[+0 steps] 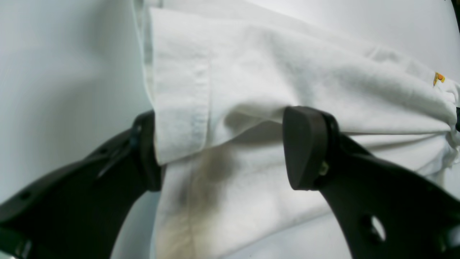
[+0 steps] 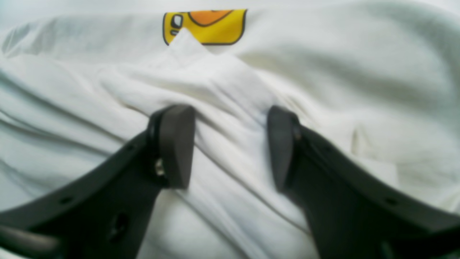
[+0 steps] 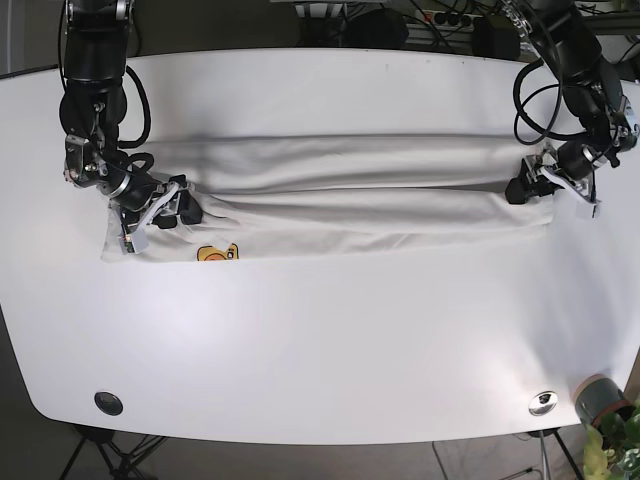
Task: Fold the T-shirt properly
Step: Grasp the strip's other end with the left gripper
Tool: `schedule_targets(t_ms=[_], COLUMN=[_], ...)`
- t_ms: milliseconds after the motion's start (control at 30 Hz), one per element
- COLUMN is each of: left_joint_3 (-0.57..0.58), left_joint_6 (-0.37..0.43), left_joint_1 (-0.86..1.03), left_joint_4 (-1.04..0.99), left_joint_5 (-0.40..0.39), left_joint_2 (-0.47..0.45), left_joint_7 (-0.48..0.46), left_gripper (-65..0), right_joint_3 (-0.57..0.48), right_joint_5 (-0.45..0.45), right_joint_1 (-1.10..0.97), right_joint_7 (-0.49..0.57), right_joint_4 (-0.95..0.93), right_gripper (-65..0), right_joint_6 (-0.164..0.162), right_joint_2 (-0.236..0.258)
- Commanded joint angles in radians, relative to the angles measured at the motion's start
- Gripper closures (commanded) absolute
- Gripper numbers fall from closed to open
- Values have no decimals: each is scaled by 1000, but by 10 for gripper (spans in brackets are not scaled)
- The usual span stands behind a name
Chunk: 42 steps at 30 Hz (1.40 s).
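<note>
Even, bright overhead light; both wrist views are soft, perhaps out of focus, with shadow under the cloth.

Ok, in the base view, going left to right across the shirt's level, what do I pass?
Right gripper → yellow print → long folded T-shirt → left gripper, at the shirt's far end.

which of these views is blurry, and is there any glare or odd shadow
Right wrist view: softest, T-shirt folds and duck print smeared. Left wrist view: sharper near the left gripper, a brownish shadow on the cloth below it. Base view: crisp, broad glare on the table.
</note>
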Motion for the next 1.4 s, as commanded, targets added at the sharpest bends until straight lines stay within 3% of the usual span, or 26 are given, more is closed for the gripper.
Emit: schedule_targets(t_ms=[0,100,167,367,400,700,900,1033,1367], left_joint_3=[-3,-3,-3,34,52,83,84,90,227], left_joint_6=[-1,30,65,114,119,159,157,157,157], left_joint_1=[-12,-12,-10,-8,-8,-7,-4,31,104], left_joint_4=[13,14,14,13,14,23,57,166,490], left_joint_5=[-13,-13,-13,-11,-11,-13,-13,-11,-11], left_joint_2=[-2,6,7,9,7,3,-7,-5,-5], left_joint_7=[-40,-68,-78,-101,-101,-103,-103,-103,-101], left_gripper=[-440,-437,-399,-86,-64,0,0,0,0], right_joint_3=[0,0,0,0,0,0,0,0,2], right_joint_5=[-34,-34,-34,-34,-34,-34,-34,-34,-34], right_joint_1=[0,0,0,0,0,0,0,0,0], right_joint_7=[-43,-43,-43,-43,-43,-43,-43,-43,-43], right_joint_4=[-1,-1,-1,-1,-1,-1,-1,-1,-3], right_gripper=[-327,-327,-327,-327,-327,-327,-327,-327,-327], right_joint_6=[-18,-18,-18,-18,-18,-18,-18,-18,-18], right_joint_2=[9,9,9,9,9,9,9,9,-3])
